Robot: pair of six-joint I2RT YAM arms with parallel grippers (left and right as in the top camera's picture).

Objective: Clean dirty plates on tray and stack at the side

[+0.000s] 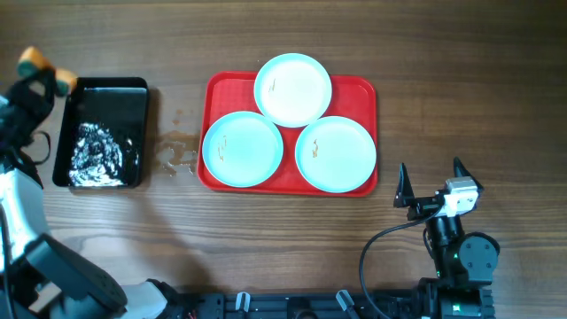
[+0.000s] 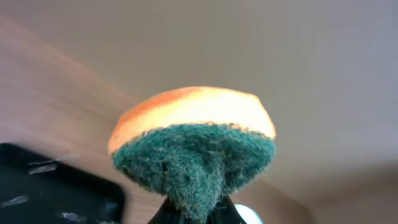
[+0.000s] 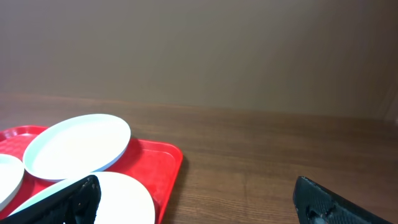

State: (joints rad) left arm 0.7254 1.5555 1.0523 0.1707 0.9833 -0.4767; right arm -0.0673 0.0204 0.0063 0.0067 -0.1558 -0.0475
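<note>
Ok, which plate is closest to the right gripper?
The plate at the near-right corner of the tray, beside the open right gripper; the left one and far one sit farther off.

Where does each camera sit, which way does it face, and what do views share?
Overhead: above the table, facing straight down on the red tray, its three plates and the black tray; both arms show.
Left wrist: on the left arm, facing the sponge clamped in the left pincer; fingers barely show.
Right wrist: low over the table, facing across it to the red tray's corner; open right pincer's tips frame the bottom.
Shared: overhead and right wrist both show the red tray and plates.
</note>
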